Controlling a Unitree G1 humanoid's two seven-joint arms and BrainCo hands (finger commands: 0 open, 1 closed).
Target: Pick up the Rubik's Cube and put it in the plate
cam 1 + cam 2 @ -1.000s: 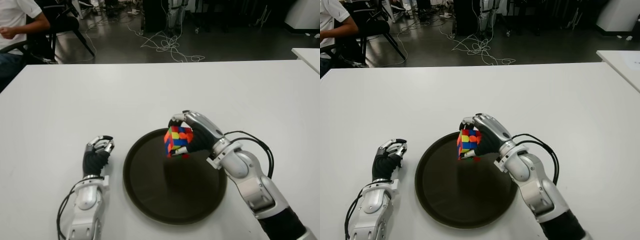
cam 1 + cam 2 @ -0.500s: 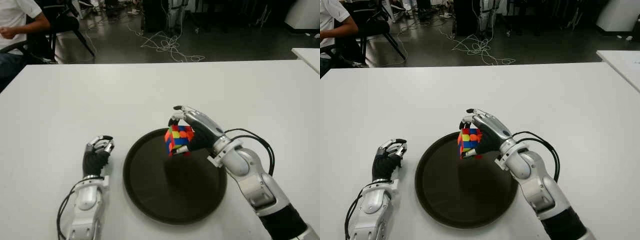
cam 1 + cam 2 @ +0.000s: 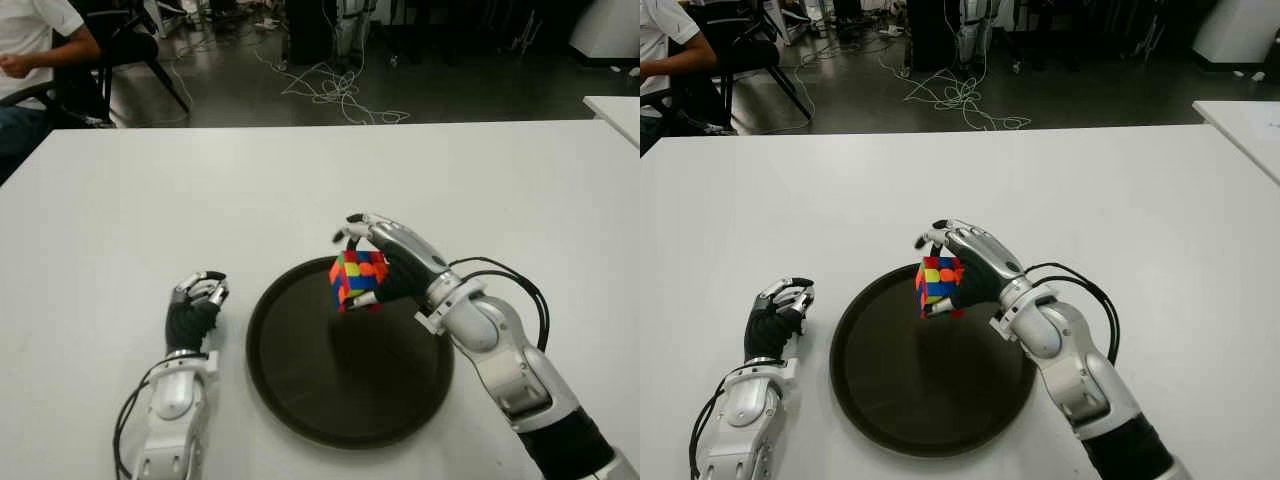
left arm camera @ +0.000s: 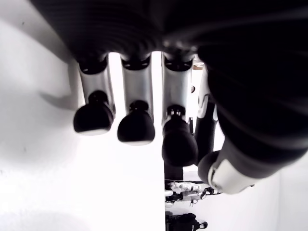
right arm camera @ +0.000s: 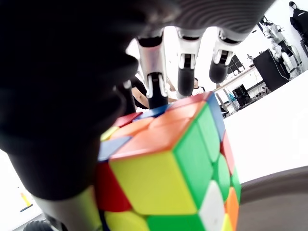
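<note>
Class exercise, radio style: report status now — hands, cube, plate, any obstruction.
Right hand shut on Rubik's Cube, held above far part of plate. Left hand curled, holding nothing, left of plate. Plate bare; nothing under cube.

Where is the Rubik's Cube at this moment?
The Rubik's Cube is in the right hand, above the far part of the dark plate.
</note>
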